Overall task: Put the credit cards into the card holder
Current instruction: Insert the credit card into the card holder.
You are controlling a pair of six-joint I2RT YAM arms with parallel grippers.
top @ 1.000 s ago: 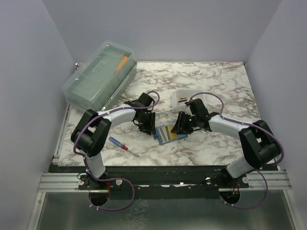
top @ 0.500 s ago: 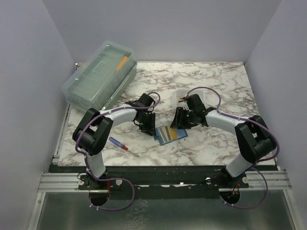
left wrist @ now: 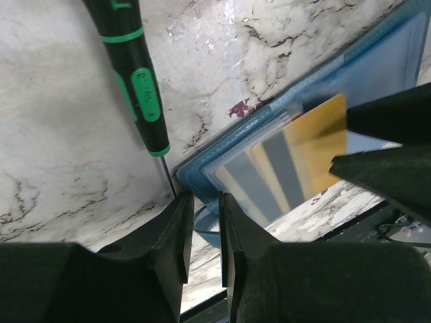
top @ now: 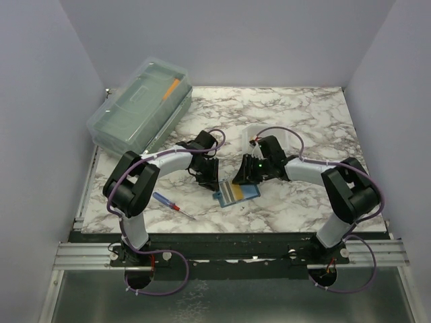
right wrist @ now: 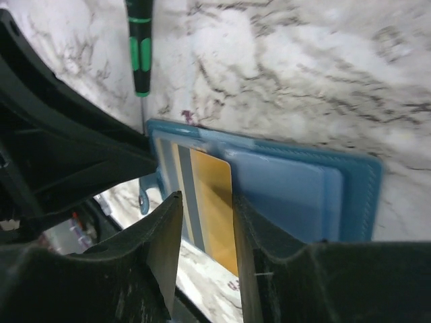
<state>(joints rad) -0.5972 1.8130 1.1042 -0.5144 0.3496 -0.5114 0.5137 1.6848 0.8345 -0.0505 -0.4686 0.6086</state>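
Observation:
The teal card holder point(top: 240, 194) lies open on the marble between both arms. Credit cards sit in its left pocket: a yellow-gold one point(right wrist: 212, 195) point(left wrist: 320, 141) sticks out past the edge, beside a grey-striped one point(left wrist: 269, 175). My left gripper point(top: 207, 178) point(left wrist: 204, 232) is shut on the holder's teal corner point(left wrist: 202, 165), which runs into the narrow gap between the fingers. My right gripper point(top: 242, 177) point(right wrist: 207, 235) is open, straddling the yellow card. The card lies against its right finger, and a strip of grey card shows at the left finger.
A green-handled screwdriver point(left wrist: 138, 74) point(right wrist: 140, 54) lies just beyond the holder's corner. A blue and red screwdriver point(top: 168, 202) is at the front left. A big clear lidded box point(top: 141, 104) stands at the back left, and a small translucent white tray point(top: 259, 133) behind the right gripper.
The right gripper has moved left over the holder, and its jaws opened a little and then narrowed around the yellow card. The left jaws closed further. The holder shifted slightly towards the front left.

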